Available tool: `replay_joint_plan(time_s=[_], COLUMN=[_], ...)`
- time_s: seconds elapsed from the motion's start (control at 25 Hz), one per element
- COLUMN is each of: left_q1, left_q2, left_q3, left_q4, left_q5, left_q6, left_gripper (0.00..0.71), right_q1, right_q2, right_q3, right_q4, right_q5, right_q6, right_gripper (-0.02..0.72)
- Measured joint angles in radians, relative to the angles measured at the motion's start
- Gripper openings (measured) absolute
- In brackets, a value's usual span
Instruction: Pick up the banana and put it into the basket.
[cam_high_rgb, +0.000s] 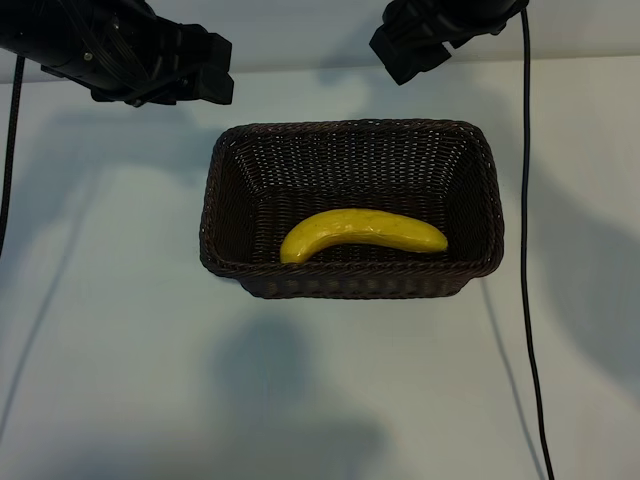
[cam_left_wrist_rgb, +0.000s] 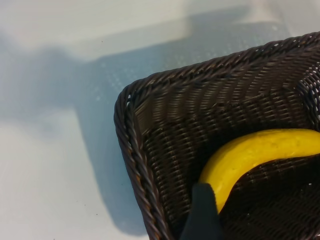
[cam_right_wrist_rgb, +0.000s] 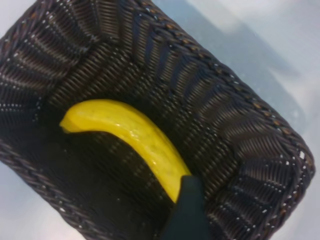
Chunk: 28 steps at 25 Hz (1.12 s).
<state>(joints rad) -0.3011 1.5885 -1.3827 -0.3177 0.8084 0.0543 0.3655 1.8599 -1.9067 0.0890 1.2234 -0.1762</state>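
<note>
The left gripper (cam_high_rgb: 205, 75) hung high at the exterior view's upper left, jaws apart and empty. The right gripper (cam_high_rgb: 405, 50) hung at the upper right, likewise spread and empty.

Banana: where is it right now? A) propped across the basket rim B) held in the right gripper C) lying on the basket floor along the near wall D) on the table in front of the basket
C: the banana lies flat inside the basket, along the wall nearest the exterior camera, with both grippers up above the far side and touching nothing.
</note>
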Motion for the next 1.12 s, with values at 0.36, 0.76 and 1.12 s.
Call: replay_joint_plan(time_s=[0.36, 0.76, 1.12], left_q1=[0.0, 0.0, 0.0], left_q2=[0.0, 0.0, 0.0], left_q3=[0.0, 0.0, 0.0], left_q4=[0.0, 0.0, 0.0], left_q5=[0.0, -0.001, -0.001], left_q6=[-0.001, -0.002, -0.002], left_gripper=[0.588, 0.588, 0.588], right_q1=[0.0, 0.0, 0.0], right_q2=[0.0, 0.029, 0.042], right_q3=[0.0, 0.0, 0.0], right_q4=[-0.034, -0.034, -0.034], right_q5=[0.0, 0.0, -0.001], right_q6=[0.002, 0.003, 0.003], right_gripper=[0.602, 0.601, 0.601])
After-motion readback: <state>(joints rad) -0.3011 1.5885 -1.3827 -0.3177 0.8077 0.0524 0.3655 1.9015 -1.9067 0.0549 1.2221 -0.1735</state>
